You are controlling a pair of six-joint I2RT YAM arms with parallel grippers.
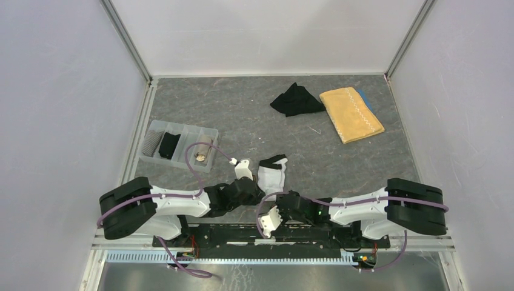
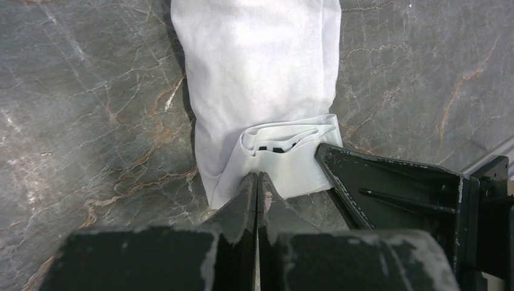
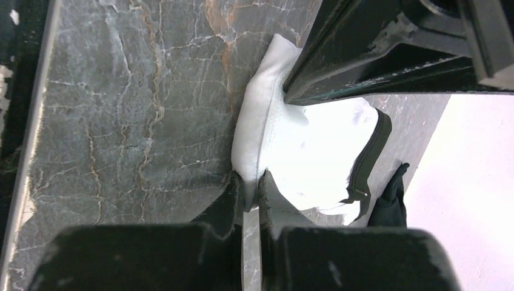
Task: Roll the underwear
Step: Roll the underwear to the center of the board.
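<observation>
Item in hand: white cloth underwear with a black waistband (image 1: 271,173), lying on the grey marbled table (image 1: 242,109) near the front edge, between both arms.
Left gripper (image 2: 258,182): fingers pressed together at the garment's near hem; whether cloth is caught between them cannot be told.
Right gripper (image 3: 248,189): narrow, pinching the hem's edge.
Roll status: hem is doubled over only; rolling judged barely begun.
Completed: clear plastic divided tray (image 1: 182,126) holds a grey-striped roll (image 1: 150,143), a black roll (image 1: 168,145) and a beige roll (image 1: 203,151).
Outstanding: crumpled black garment (image 1: 296,100) on the far side, beside the mustard-yellow towel (image 1: 351,114), apparently not rolled.
</observation>
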